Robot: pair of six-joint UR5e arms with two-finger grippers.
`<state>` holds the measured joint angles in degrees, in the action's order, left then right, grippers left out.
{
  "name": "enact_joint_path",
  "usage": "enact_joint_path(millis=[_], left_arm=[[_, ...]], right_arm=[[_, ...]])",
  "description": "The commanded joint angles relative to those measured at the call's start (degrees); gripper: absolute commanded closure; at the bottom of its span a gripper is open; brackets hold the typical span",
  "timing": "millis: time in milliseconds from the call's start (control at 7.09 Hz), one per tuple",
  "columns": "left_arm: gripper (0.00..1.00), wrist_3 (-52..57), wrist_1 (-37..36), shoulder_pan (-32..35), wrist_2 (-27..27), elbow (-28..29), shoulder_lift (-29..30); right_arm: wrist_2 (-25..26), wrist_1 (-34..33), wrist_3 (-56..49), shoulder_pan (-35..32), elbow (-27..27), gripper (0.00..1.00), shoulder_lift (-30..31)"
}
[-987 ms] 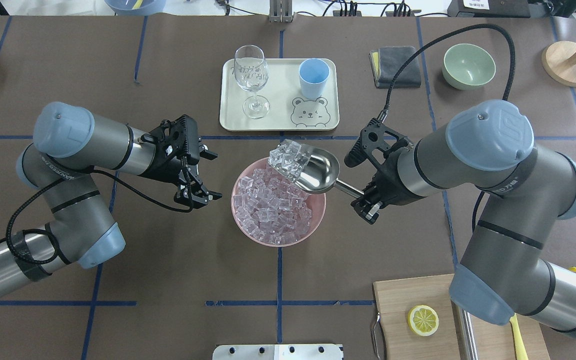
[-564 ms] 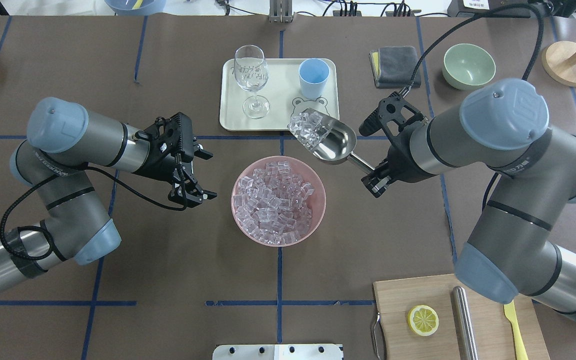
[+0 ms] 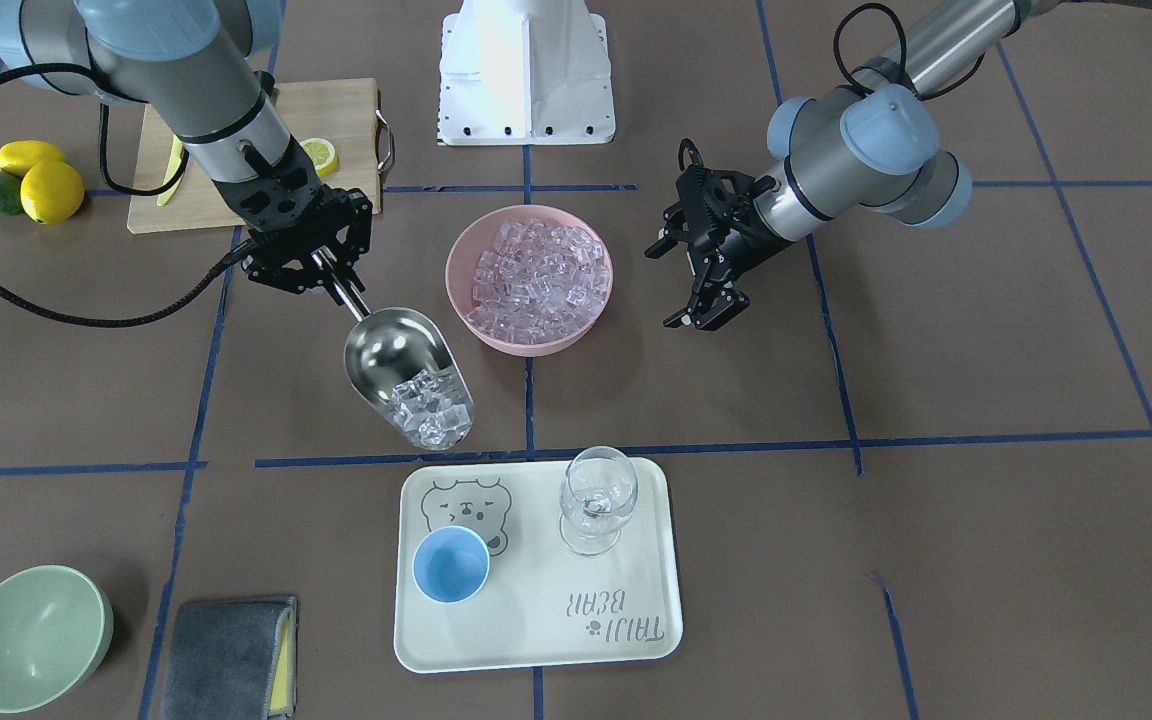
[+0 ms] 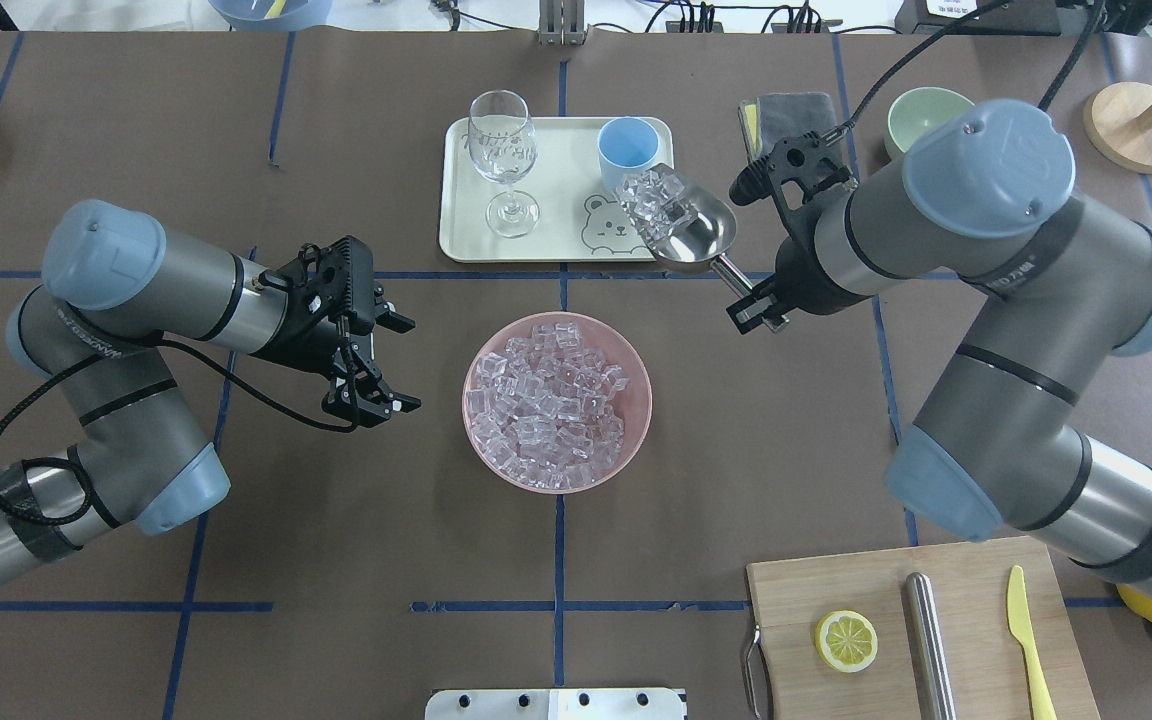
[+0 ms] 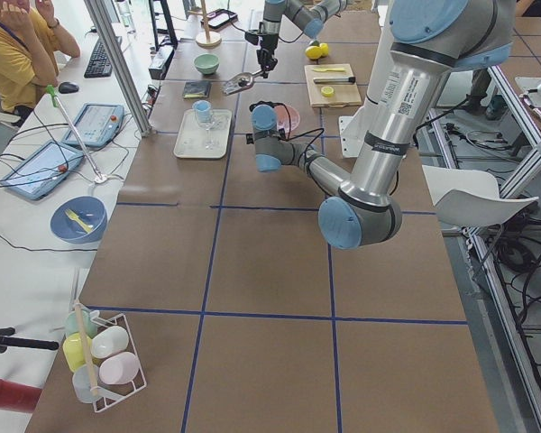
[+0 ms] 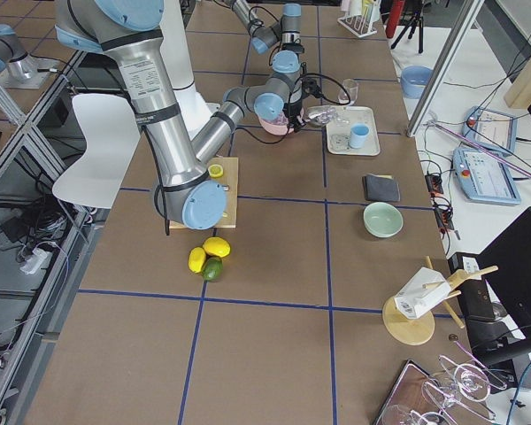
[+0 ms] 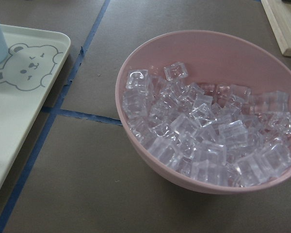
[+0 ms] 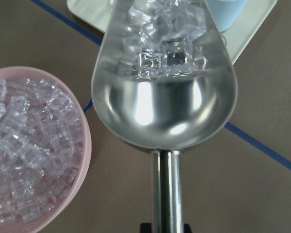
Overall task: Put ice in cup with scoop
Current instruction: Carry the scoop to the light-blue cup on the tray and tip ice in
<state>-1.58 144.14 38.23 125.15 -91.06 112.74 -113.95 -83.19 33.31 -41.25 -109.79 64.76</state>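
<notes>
Holding scoop (image 3: 450, 565), tray (image 3: 536, 560) reads "BEAR".

tray (image 4: 561, 190): cream, bear print, wine glass (image 4: 503, 150) upright on it | pink bowl (image 3: 532, 345) near tray | green bowl (image 3: 31, 637) beside grey cloth (image 3: 226, 655) | cutting board (image 4: 981, 650): lemon half (image 4: 846, 640), steel cylinder (image 4: 929, 645), yellow knife (image 4: 1028, 640) on it

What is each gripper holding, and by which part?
The right gripper grips the shiny stainless-steel scoop by the end of its thin straight handle, clear ice cubes in its trough. The left gripper is open and empty.
</notes>
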Motion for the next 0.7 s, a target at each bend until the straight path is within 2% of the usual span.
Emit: enact_joint_path(millis=[0, 141, 282, 564], left_arm=[[0.0, 0.1, 0.0, 0.0, 0.2, -0.3, -0.4], [0.0, 0.0, 0.0, 0.0, 0.2, -0.3, -0.6], [0.0, 0.1, 0.0, 0.0, 0.4, -0.4, -0.7], [0.0, 0.1, 0.0, -0.1, 0.4, -0.5, -0.6]], right_arm=[[-0.3, -3.4, 0.7, -2.2, 3.3, 1.0, -3.4], [-0.5, -3.8, 0.8, -3.0, 6.2, 1.0, -5.7], [-0.6, -8.0, 0.6, -3.5, 8.1, 1.0, -8.8], [-6.7, -10.7, -1.5, -5.6, 8.9, 1.0, -9.3]])
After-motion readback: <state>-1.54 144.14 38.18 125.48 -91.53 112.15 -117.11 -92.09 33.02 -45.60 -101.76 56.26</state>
